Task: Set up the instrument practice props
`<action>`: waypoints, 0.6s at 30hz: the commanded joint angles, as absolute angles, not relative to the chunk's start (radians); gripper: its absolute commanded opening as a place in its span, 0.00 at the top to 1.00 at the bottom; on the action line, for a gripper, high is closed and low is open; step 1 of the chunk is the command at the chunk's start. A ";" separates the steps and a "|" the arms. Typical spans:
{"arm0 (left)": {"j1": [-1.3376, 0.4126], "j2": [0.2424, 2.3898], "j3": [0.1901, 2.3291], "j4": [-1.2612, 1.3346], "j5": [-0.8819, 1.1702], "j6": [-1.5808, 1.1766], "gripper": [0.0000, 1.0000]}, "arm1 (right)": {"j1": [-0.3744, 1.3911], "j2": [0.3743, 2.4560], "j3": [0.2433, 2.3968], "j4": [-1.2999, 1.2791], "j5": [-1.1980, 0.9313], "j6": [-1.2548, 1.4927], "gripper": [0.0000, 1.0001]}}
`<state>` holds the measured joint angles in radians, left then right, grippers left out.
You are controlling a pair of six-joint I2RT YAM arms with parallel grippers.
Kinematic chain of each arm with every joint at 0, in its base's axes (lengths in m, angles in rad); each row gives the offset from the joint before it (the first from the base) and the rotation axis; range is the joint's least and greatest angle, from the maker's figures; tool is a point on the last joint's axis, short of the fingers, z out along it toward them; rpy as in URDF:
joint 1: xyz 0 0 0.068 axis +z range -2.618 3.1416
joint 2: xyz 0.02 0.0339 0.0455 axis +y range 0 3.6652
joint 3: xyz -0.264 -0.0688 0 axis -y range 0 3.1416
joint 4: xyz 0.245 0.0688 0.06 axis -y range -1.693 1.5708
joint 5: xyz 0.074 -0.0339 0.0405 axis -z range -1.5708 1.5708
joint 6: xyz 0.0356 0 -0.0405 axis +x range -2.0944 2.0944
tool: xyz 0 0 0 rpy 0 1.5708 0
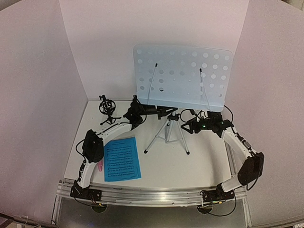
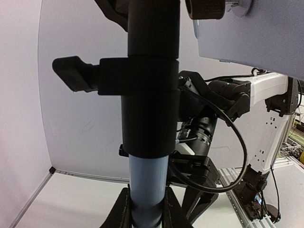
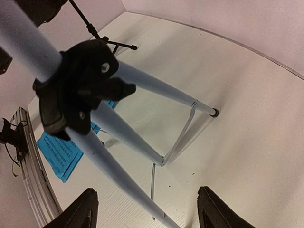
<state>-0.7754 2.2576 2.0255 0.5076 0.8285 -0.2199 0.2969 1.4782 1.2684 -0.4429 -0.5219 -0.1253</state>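
Closest to me, an aluminium rail point(image 1: 152, 194) runs along the front edge of the white surface point(image 1: 199, 166), with both arm bases bolted to it. Just behind it on the left lies the sheet point(image 1: 122, 159). It is flat blue paper covered in rows of dark print. The mic point(image 1: 100, 164), a slim pink stick, lies just beside the sheet's left edge and is partly hidden by the left arm.

The stand point(image 1: 170, 124) is upright at mid-surface on its legs point(image 1: 156, 137). These are smooth silver tubes splayed into a tripod, joined by thin braces and tipped with black feet. They meet at a chunky black plastic hub point(image 3: 76, 90).

The left claw point(image 1: 159, 112) reaches in from the left. Its wrist view shows its black fingers point(image 2: 121, 211) pressed against either side of the pale tube, below a black clamp collar point(image 2: 142, 76), so it is gripping the stand. The right claw point(image 3: 147, 191) hangs just right of the hub with its fingers spread wide, holding nothing.

Behind the left arm, the mount point(image 1: 108, 108) stands apart from the rest. It is a small black wire cradle on spindly tripod feet.

Farthest back and highest is the desk point(image 1: 183, 76), a pale-blue panel with rounded corners and rows of round holes. It is tilted back, and two thin silvery wire arms with black tips lie across its face.
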 commanded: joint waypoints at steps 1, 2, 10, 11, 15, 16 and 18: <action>-0.772 2.203 1.985 0.479 0.910 -0.242 1.00 | 0.280 1.547 1.374 -0.443 -0.574 -0.106 0.31; -0.772 2.200 1.967 0.502 0.909 -0.245 1.00 | 0.280 1.563 1.393 -0.442 -0.575 -0.108 0.31; -0.770 2.193 1.863 0.690 0.905 -0.266 1.00 | 0.278 1.631 1.463 -0.410 -0.695 -0.130 0.32; -0.770 2.193 1.864 0.690 0.912 -0.261 1.00 | 0.277 1.637 1.468 -0.407 -0.744 -0.145 0.34; -0.768 2.193 1.872 0.670 0.932 -0.262 1.00 | 0.265 1.683 1.512 -0.404 -0.871 -0.177 0.42; -0.767 2.191 1.870 0.668 0.935 -0.263 1.00 | 0.262 1.692 1.521 -0.404 -0.885 -0.181 0.43; -0.766 2.189 1.867 0.663 0.939 -0.264 1.00 | 0.258 1.711 1.544 -0.406 -0.910 -0.197 0.43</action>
